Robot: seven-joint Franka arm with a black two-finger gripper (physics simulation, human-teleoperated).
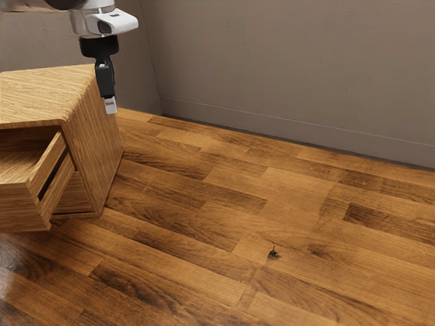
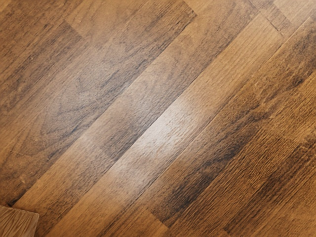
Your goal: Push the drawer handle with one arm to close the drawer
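In the exterior view, the drawer [image 1: 20,210] is seen pulled out from the front of the wooden cabinet [image 1: 34,96], toward the view's lower left, with part of its inside exposed. The hand [image 1: 111,106] is held pointing down, seen against the cabinet's side panel near its rear edge; whether it is set wide or narrow cannot be told. The white arm [image 1: 109,22] is seen above it. The plank floor [image 1: 183,231] is spread below, marked by a small dark blemish [image 1: 273,253] and bordered by grey walls [image 1: 292,61]. In the wrist view, a wooden corner [image 2: 17,222] is seen over the planks.
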